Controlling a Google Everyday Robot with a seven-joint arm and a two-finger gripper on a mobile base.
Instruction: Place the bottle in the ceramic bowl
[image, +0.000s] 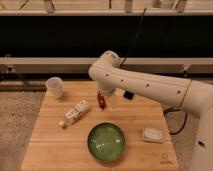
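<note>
One pincer (111, 97), jaws wide, empty, hovering beside red object (101, 101).

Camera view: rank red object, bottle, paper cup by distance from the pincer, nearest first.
The pincer hangs over the table's back middle.
1. Red object: right beside it, image-left.
2. Bottle: lying further image-left, nearer the front.
3. Paper cup: back image-left corner.

White speckled bottle (76, 112); green bowl (106, 143); pale gripper (111, 98) beside red object (101, 101).
</note>
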